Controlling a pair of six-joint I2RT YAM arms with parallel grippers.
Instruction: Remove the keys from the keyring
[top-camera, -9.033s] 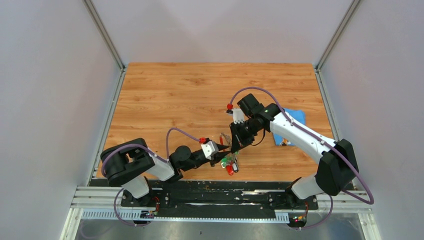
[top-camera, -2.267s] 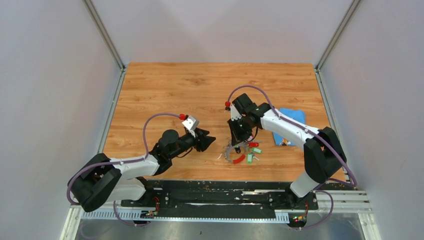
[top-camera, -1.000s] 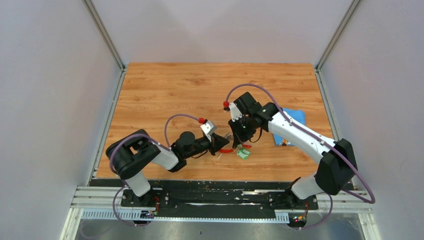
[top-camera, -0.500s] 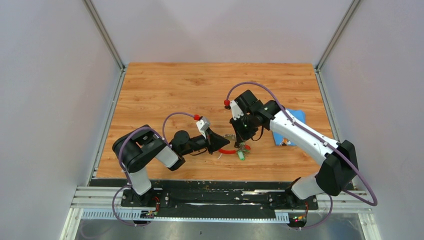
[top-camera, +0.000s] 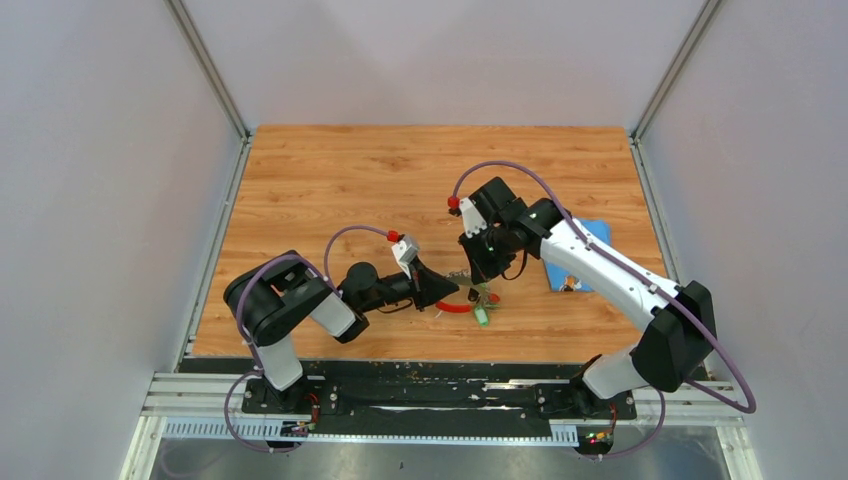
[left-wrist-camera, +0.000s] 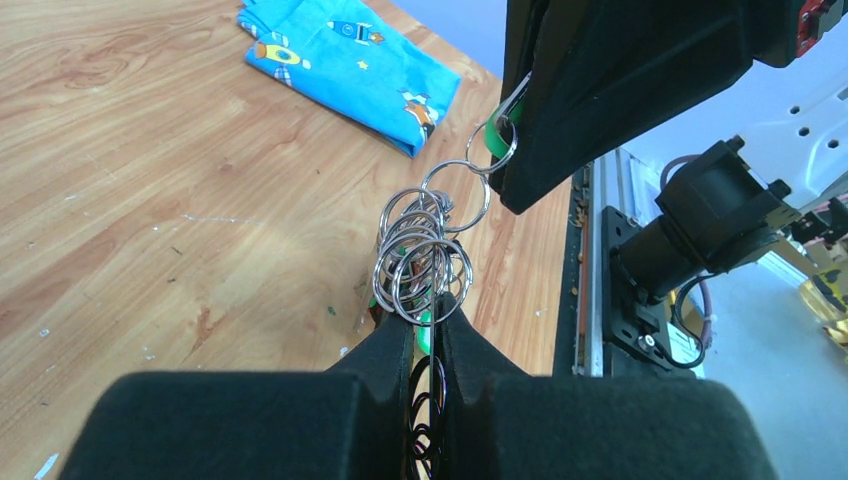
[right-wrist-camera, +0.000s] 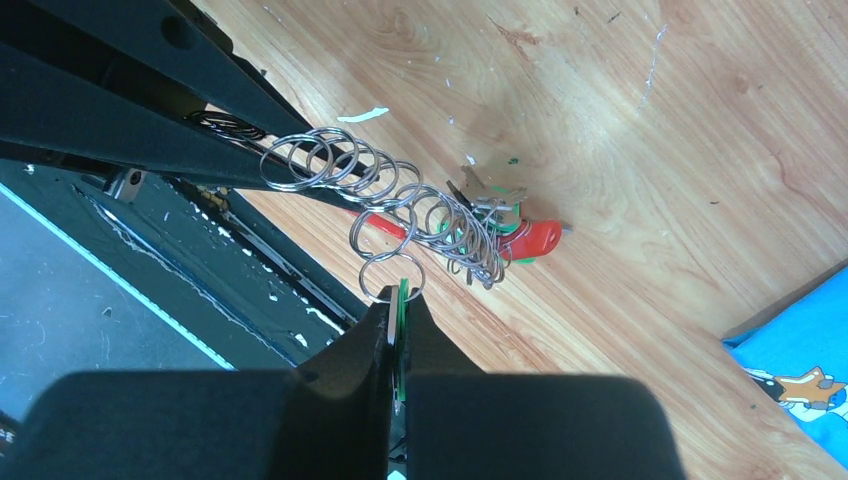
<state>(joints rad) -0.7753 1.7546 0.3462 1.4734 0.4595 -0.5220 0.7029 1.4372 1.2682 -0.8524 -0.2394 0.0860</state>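
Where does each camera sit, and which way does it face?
Top: above and behind the bases, looking down on the table; both arms, left hand and right hand show.
Left wrist: on the left arm, facing the keyring past its own fingers.
Right wrist: on the right arm, looking down at the green key between its own fingers.
Shared: both wrist views show keyring and blue cloth.

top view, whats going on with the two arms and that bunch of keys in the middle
Two robot arms hold a bunch of keys between them. The left hand is shut on a cluster of silver rings of the keyring. The right hand is shut on a green-headed key at the other end. The rings run in a chain between them, low over the table, with a red clip and more keys hanging midway. The green-headed key is still on its ring.
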